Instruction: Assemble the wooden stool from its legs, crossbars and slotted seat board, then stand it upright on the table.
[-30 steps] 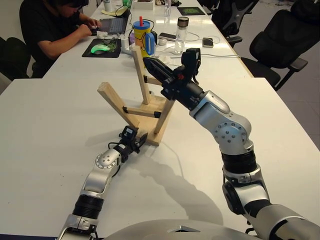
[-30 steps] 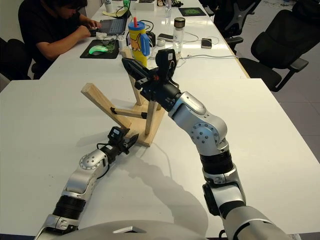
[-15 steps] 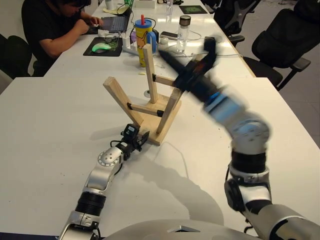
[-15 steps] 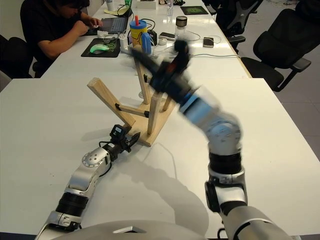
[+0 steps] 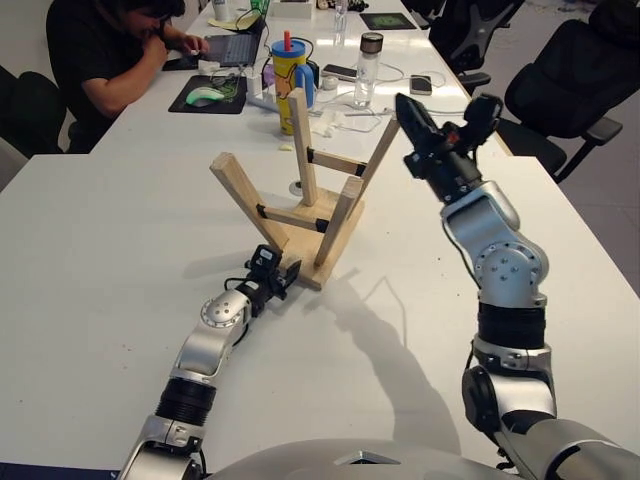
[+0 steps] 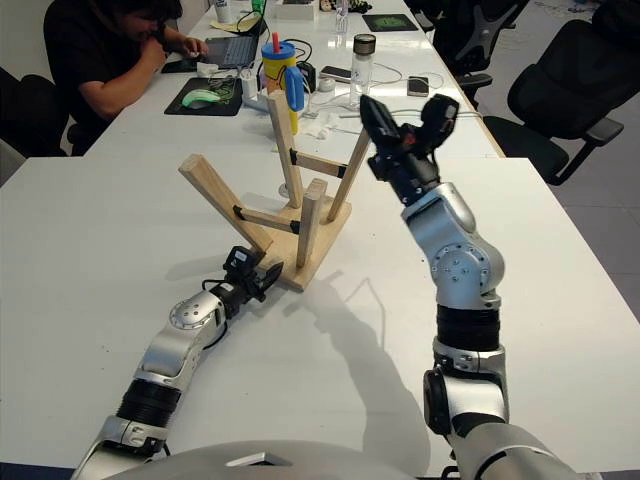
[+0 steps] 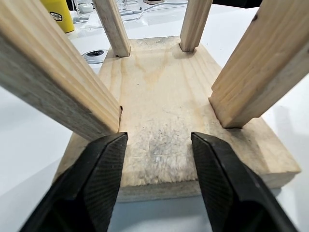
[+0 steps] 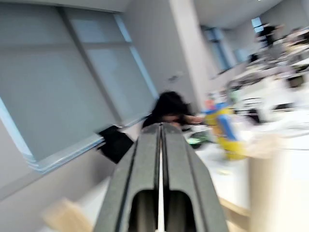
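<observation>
One pale wooden stool (image 5: pixel 305 215), assembled, sits upside down at frame centre on the white table (image 5: pixel 90 260). Left gripper (image 7: pixel 157 159) gapes at the flat wooden seat board's (image 7: pixel 164 96) near edge, holding nothing. Right gripper (image 5: pixel 410 112), pressed closed and empty, hangs upper right. Suggest clamping the board firmly before tipping.
</observation>
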### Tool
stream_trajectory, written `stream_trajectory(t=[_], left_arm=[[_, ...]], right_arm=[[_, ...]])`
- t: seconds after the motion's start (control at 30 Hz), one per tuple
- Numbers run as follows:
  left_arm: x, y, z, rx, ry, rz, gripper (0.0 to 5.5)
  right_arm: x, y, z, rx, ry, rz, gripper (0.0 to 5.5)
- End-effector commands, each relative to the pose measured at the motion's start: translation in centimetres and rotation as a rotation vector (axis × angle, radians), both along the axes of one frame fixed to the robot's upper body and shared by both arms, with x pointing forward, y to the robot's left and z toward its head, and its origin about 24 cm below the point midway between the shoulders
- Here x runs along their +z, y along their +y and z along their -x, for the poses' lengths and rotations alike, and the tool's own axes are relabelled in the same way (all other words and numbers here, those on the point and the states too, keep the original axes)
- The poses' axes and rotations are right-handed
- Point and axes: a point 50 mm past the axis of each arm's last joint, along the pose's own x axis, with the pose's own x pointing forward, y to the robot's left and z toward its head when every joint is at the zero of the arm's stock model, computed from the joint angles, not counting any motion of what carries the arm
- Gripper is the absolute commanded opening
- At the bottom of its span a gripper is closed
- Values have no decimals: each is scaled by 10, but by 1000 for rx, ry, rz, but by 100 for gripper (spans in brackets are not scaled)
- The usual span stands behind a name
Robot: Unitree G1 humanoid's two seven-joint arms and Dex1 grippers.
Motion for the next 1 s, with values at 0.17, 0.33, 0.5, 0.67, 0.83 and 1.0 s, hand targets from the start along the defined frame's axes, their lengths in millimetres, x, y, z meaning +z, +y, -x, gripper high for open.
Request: stream_trajectory(t=[0.17,0.33,0.5,0.67,0.83,1.0], left_arm=[[-42,11,20,54,293,-108,246],[-42,11,19,44,308,-121,246],[-41,8,22,16,328,-124,246],[-38,4,29,-15,344,-119,246],[-19,-7,26,-41,286,-85,246],[-10,-10,22,-34,255,-73,246]], right_arm=[[-96,19,70,533,373,597,2],[-42,59,73,687,134,201,2],[-35,54,49,483,116,170,2],[-50,36,41,362,164,299,2],[-55,32,40,339,157,352,2],[-59,27,37,318,166,373,2]])
